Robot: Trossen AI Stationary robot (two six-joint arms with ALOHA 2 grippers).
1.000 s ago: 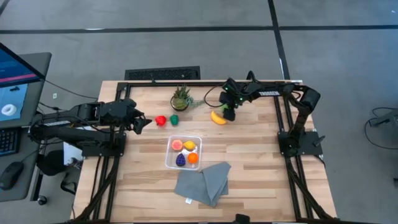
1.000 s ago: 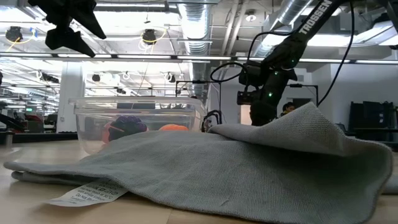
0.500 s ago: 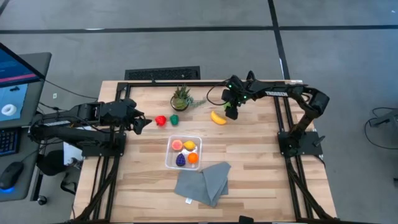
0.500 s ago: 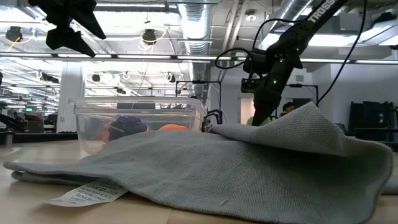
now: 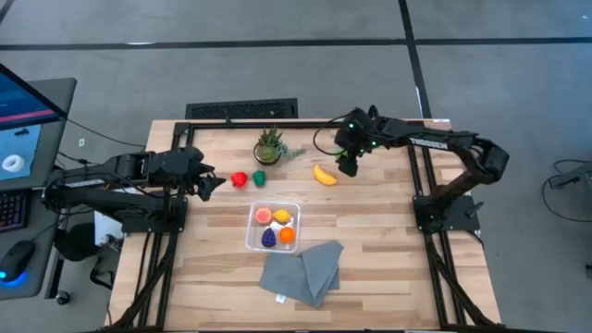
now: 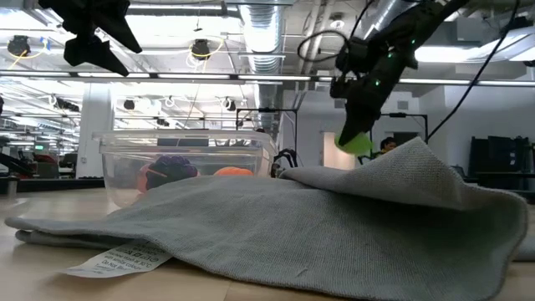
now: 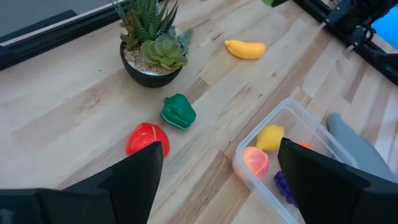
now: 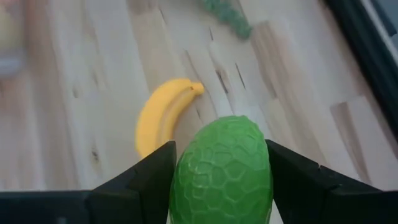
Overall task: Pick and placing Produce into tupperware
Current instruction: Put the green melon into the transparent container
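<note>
Lime-green fruit (image 8: 222, 167) sits clamped between your right gripper (image 5: 348, 166) fingers, lifted off the wood and hanging above the table (image 5: 388, 231) just beside the banana (image 5: 324, 175); the low view shows the fruit (image 6: 357, 140) in the air under that gripper (image 6: 359, 125), behind the cloth. Banana (image 8: 163, 112) lies flat on the boards, apart from the fruit you hold. Your left gripper (image 5: 211, 183) hovers at the table's left side, fingers spread with nothing between them, near the red fruit (image 5: 239, 178) and the dark green pepper (image 5: 260, 177), which lie side by side just in front of the potted succulent (image 5: 269, 145). In the left wrist view the red fruit (image 7: 147, 139) and green pepper (image 7: 178, 111) are close but not touching. The clear tupperware (image 5: 252, 242) stands mid-table, upright, holding four pieces: a peach-pink one (image 5: 264, 215), a yellow one (image 5: 282, 216), a purple one (image 5: 269, 238) and an orange one (image 5: 287, 235). Folded grey cloth (image 5: 302, 269) lies just beside the container's near right corner; you cannot tell whether it touches the rim. A monitor (image 5: 23, 120) shows off the table to the left.
</note>
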